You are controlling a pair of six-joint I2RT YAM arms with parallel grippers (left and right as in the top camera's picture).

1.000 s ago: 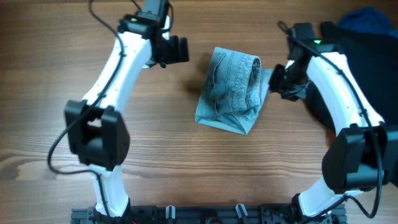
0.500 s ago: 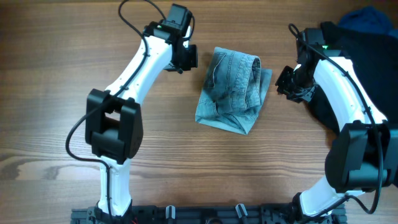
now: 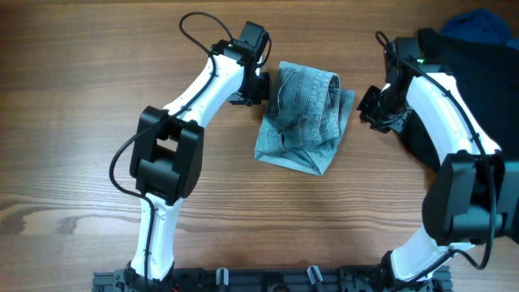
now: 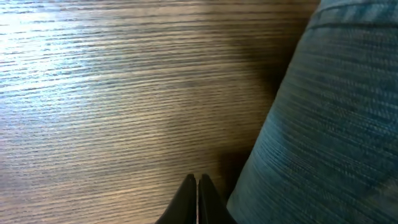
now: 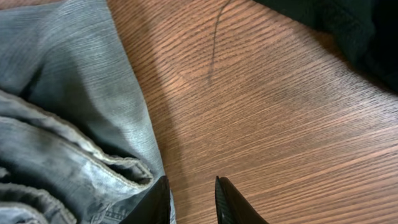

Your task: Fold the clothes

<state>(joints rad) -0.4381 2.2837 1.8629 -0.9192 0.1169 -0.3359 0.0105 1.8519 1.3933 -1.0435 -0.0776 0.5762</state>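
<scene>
Here we are over the wooden table (image 3: 73, 170), and the denim garment (image 3: 302, 118) lies near its middle, bunched into a rough folded bundle. It is light blue and faded, with the waistband and seams turned up on top and a paler flap sticking out on its right side. Shorts or jeans? From here I honestly cannot tell.

My left hand (image 4: 197, 182) is down at the bundle's upper left edge. It is pressed completely shut, the two fingers (image 4: 185, 200) meeting tip to tip with nothing caught between them. In my left wrist view the denim fills the right side, just beside the tips, and whether a tip brushes the cloth I cannot say.

My right hand (image 5: 191, 191) sits off the bundle's right side, low over the wood. Its fingers stand a narrow gap apart, and only bare table shows between them, so there's no grip on anything. The frayed hem and the folded layers lie just to the left of that hand, close against one finger.

Off to the right, a black garment (image 3: 496, 81) is heaped on the table behind my right arm, well apart from the denim. Something dark blue (image 3: 480, 23) peeks out at its top edge.
</scene>
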